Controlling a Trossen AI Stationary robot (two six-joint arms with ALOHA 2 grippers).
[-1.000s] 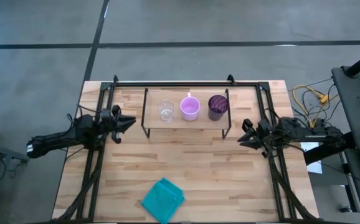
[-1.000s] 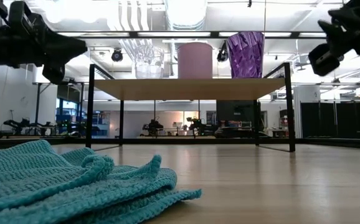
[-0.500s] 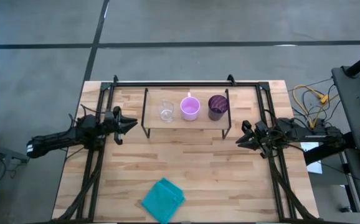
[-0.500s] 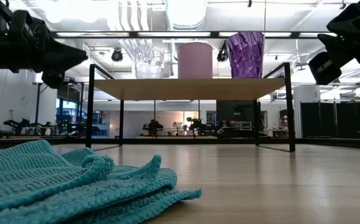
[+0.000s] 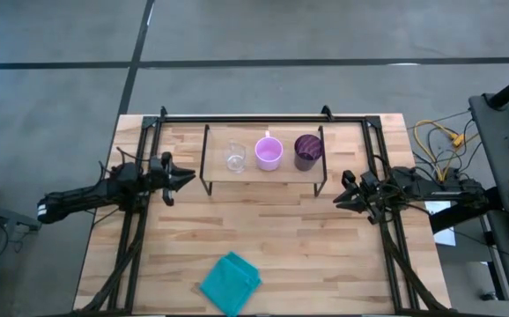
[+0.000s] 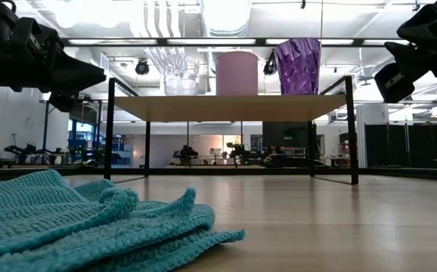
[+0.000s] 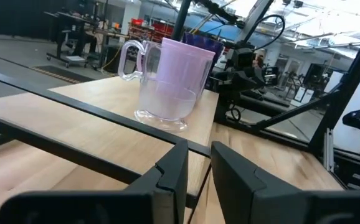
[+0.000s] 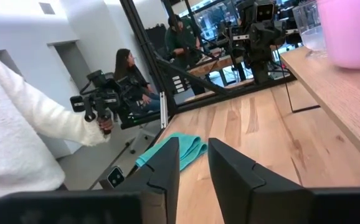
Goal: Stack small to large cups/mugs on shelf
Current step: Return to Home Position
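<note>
High view: left hand (image 5: 184, 176) mid-left and right hand (image 5: 339, 202) mid-right barely drifted, both slightly parted and empty. Glass cup (image 5: 235, 158), pink mug (image 5: 269, 155) and purple tumbler (image 5: 306, 151) line the shelf (image 5: 254, 175), none stacked.

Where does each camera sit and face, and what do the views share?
High view: overhead, looking straight down; both arms show, left gripper and right gripper flanking the shelf.
Low view: table height, level over the teal cloth to the shelf; arms at upper corners.
Left wrist view: on left arm, past its parted fingers to the glass cup.
Right wrist view: on right arm, past its parted fingers to the teal cloth.
Shared: all four show the glass cup.
</note>
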